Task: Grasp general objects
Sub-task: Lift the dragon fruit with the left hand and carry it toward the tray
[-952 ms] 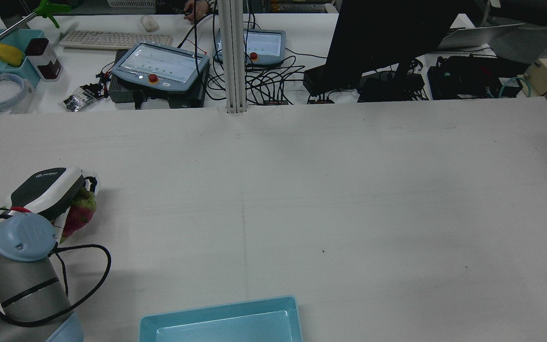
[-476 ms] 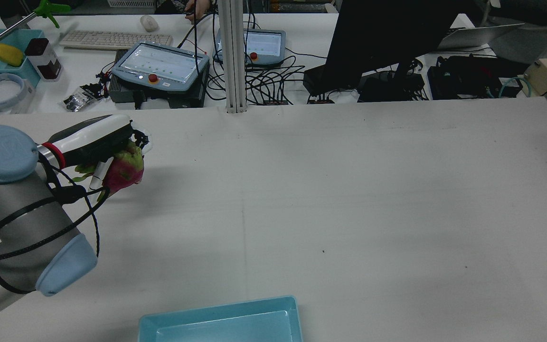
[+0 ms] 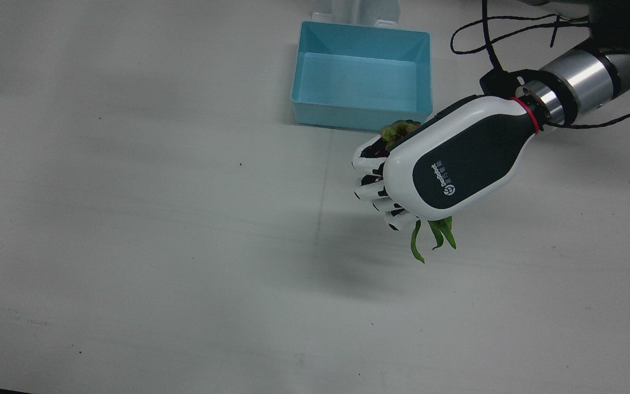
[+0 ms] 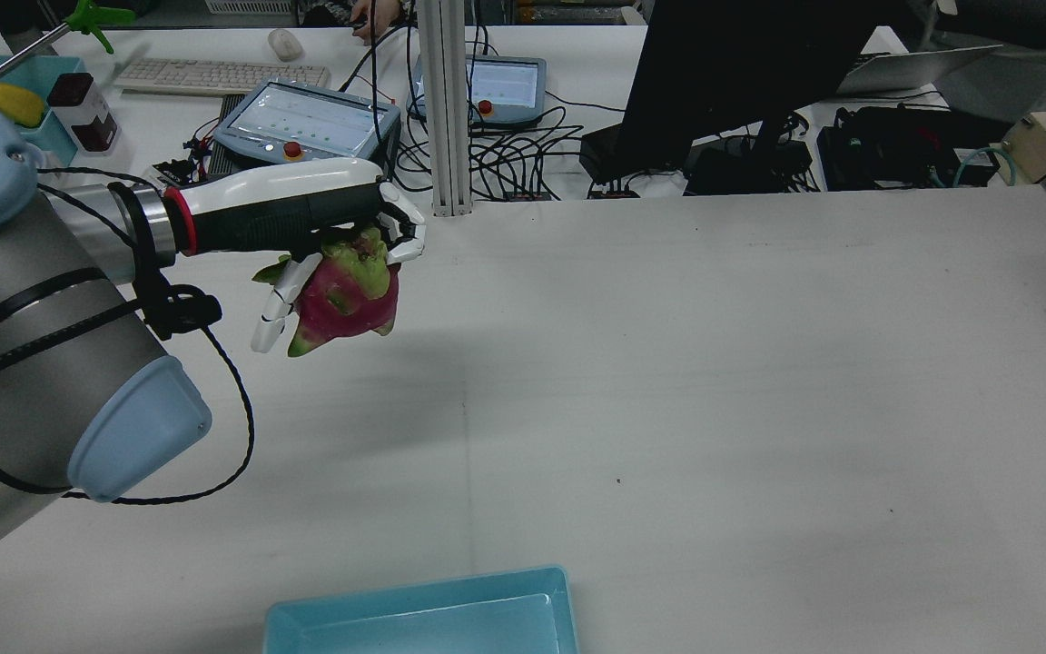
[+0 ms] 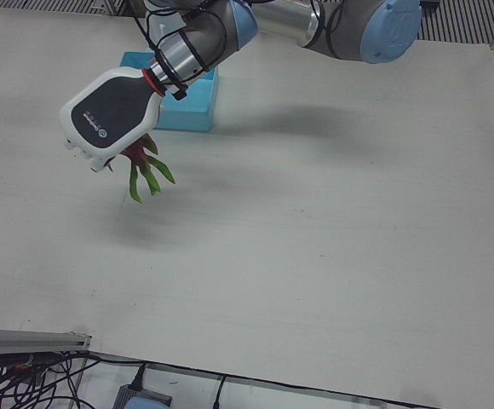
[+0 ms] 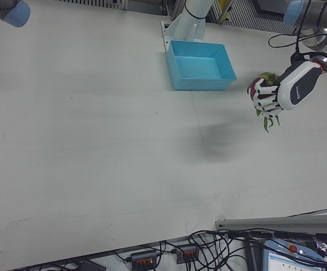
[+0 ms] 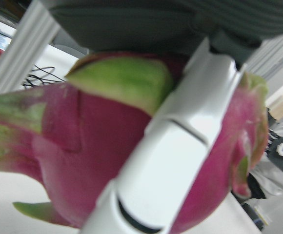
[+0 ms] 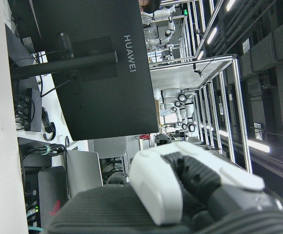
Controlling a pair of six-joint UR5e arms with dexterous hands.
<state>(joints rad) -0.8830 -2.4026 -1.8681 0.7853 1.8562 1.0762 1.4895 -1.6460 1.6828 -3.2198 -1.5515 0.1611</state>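
Pink dragon fruit [image 4: 346, 300] beneath palm-down left robot hand [image 4: 305, 218]

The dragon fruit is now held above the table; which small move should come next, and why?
Probably carry it sideways toward the blue bin. The left hand is closed around the dragon fruit, clear of the table, and the bin beside it looks empty.

Glossy white and matt black plastic shell on the left hand [image 3: 446, 164], with a brushed-metal wrist ring behind it. Waxy, scaly magenta skin with leathery green tips on the dragon fruit [image 4: 346, 295]. Smooth, faintly shiny light-blue plastic for the bin [image 3: 361, 74]. Matt white, cloth-like covering, lightly creased and speckled, over the table [image 3: 129, 219].
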